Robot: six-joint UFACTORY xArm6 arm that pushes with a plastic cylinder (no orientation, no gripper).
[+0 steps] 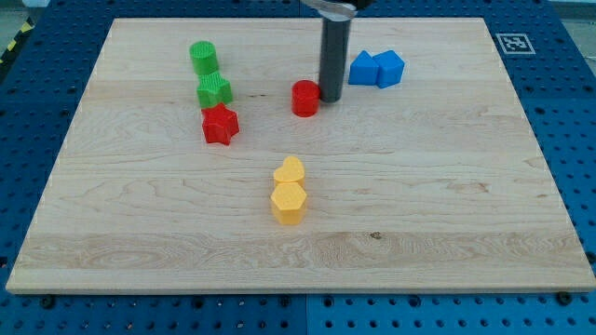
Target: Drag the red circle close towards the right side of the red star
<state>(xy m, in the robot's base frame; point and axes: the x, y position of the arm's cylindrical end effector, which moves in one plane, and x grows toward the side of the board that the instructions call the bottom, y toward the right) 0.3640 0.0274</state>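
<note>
My tip of the dark rod grasping nothing, pressed against the red plastic circle on its left, red plastic star farther left, blue blocks upper right, wooden board beneath.

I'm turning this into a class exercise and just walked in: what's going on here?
A robot arm's rod is pushing blocks on a wooden board. My tip sits at the right edge of the red circle, touching or nearly so, with the blue blocks further right. The red star lies apart to the left, below two green blocks, so the circle is not yet beside it.
</note>
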